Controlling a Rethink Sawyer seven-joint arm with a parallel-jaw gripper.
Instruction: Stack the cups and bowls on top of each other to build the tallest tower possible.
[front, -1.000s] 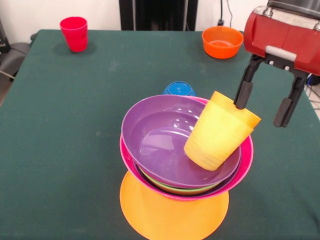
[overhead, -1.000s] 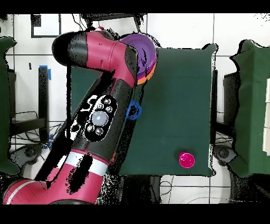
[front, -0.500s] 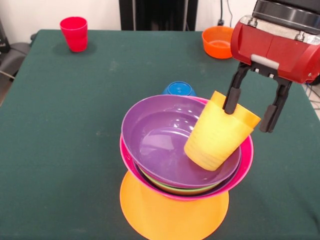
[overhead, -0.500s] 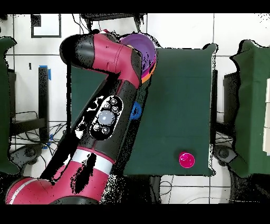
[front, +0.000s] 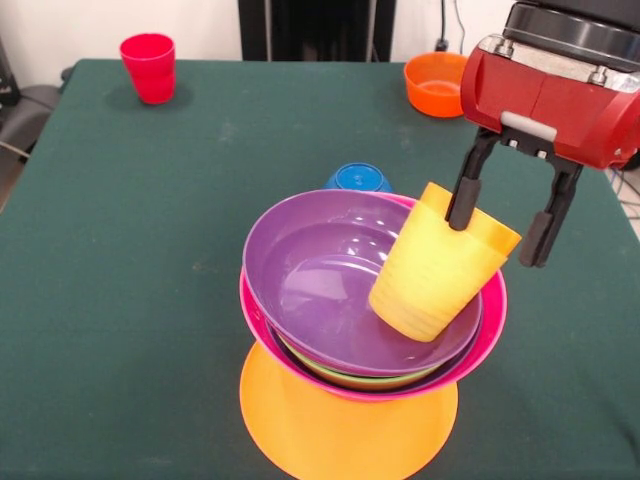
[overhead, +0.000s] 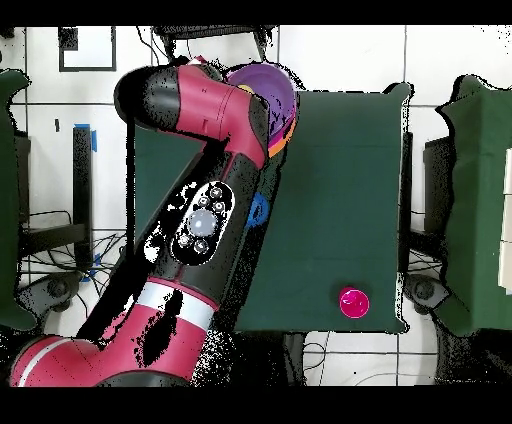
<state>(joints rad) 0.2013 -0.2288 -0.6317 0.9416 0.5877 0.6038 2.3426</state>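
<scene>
The tower stands near the table's front edge. A wide orange bowl (front: 340, 435) is its base, with pink (front: 487, 325), lime green and purple bowls (front: 315, 280) above. A yellow cup (front: 430, 275), seemingly two nested, leans tilted inside the purple bowl against its right wall. My gripper (front: 498, 225) is open at the cup's raised rim. One finger (front: 461, 200) overlaps the rim and the other hangs just right of it. A red cup (front: 149, 67) stands far off at the back left. In the overhead view the arm (overhead: 215, 200) hides the gripper, and the purple bowl (overhead: 283, 92) shows.
A small blue bowl (front: 357, 178) lies upside down right behind the tower. A red-orange bowl (front: 436, 85) sits upright at the back right, partly behind the gripper's red body. In the overhead view the blue bowl (overhead: 260, 210) and red cup (overhead: 353, 302) show on the green table (overhead: 340, 180).
My gripper has shifted left toward the yellow cup over the last second, staying open. In the last half second it barely moved. The bowls and cups stayed put.
</scene>
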